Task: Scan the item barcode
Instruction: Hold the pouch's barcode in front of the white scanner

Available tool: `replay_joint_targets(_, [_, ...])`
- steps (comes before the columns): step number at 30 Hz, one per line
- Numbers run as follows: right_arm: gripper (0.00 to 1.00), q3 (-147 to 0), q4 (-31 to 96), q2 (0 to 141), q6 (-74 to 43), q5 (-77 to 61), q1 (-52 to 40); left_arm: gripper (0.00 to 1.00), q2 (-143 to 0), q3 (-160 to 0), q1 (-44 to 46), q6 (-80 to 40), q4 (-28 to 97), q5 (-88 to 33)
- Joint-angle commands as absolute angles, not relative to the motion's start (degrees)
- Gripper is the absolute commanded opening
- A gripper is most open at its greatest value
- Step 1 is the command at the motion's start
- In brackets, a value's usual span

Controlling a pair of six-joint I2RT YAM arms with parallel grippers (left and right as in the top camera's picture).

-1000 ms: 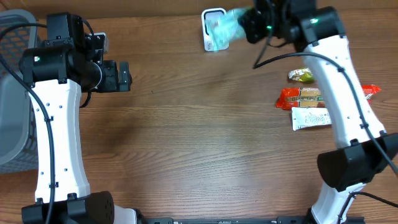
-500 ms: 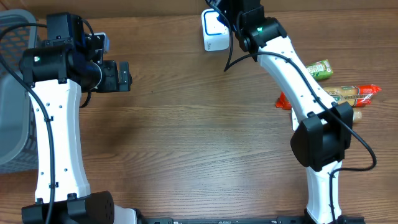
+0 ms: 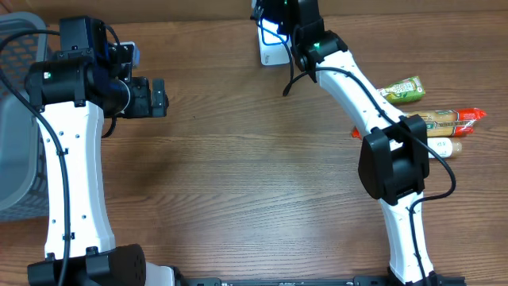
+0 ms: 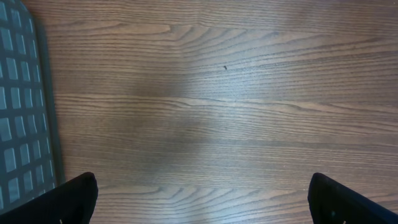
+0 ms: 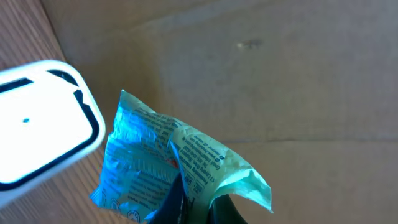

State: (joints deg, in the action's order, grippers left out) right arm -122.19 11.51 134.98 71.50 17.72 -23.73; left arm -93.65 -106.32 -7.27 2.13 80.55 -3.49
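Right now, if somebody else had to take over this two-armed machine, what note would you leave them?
Left gripper: open and empty, above the bare wooden table, beside the grey plastic basket.
Right gripper: shut on a crinkly blue-green snack packet, held beside the white box-shaped scanner at the table's far edge.
Done: packet picked up and brought to the scanner.
Left: whether the barcode has registered cannot be told. A green packet, an orange-red packet and a white bottle lie on the right side.
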Motion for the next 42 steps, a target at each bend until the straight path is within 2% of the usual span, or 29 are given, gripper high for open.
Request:
replay_joint_targets(1, [0.04, -123.1, 10.3, 134.5, 77.0, 18.7, -24.1, 0.99, -93.8, -106.2, -7.5, 3.4, 80.5, -4.1])
replay_joint_targets(16, [0.04, -123.1, 14.6, 134.7, 77.0, 14.9, -23.7, 1.00, -93.8, -106.2, -7.5, 3.4, 80.6, -4.1])
replay_joint_targets(42, [0.04, -123.1, 13.8, 134.7, 81.5, 16.0, -23.5, 1.00, -93.8, -106.2, -7.5, 3.4, 80.5, -4.1])
